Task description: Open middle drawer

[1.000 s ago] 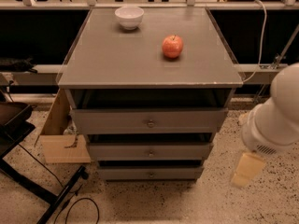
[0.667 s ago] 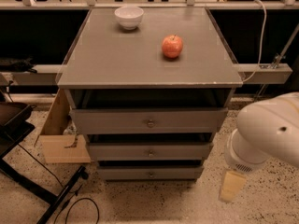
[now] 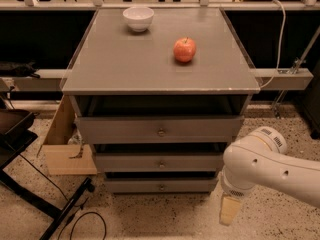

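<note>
I cannot tell the state of the gripper [image 3: 229, 211], low right of the flat grey middle drawer [image 3: 125, 162] with round metal knob [image 3: 161, 163].

Low right: gripper [image 3: 229, 211] pointing at floor, beside cabinet [image 3: 200, 130] base, clear of middle drawer [image 3: 125, 162]. Red apple [image 3: 184, 49] and white bowl [image 3: 138, 18] sit well apart on grey tabletop [image 3: 125, 59].

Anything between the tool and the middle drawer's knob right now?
Nothing stands there. In the camera view the tool hangs low beside the cabinet, front right; only grey drawer fronts lie toward the middle drawer knob.
</note>
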Motion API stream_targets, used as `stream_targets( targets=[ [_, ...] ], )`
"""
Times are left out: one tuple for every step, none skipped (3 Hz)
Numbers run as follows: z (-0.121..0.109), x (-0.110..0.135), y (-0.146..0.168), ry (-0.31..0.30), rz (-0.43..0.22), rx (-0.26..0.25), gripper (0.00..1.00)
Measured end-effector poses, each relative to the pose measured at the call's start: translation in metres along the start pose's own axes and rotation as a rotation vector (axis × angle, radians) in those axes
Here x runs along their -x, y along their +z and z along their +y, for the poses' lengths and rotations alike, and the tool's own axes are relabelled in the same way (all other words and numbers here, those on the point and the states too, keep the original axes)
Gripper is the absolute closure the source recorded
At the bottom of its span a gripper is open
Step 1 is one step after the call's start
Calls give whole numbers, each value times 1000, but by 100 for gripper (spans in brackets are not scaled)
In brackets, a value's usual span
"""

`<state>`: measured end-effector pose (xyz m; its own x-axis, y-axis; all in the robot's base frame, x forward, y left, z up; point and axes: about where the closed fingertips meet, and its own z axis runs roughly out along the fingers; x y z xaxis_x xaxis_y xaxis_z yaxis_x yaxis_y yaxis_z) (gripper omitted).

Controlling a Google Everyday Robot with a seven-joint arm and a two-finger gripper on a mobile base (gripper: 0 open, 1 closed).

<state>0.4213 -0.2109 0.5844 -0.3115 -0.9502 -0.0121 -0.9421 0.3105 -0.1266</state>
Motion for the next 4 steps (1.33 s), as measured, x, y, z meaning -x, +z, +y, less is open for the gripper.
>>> stream_targets(
  targets=[
    [0, 0, 0, 0, 0, 0, 0],
    [-4, 10, 33, -15, -31, 0, 0],
    [-20, 33, 88, -8, -126, -14, 0],
    [-40, 57, 121, -35, -190, -60, 0]
  ],
)
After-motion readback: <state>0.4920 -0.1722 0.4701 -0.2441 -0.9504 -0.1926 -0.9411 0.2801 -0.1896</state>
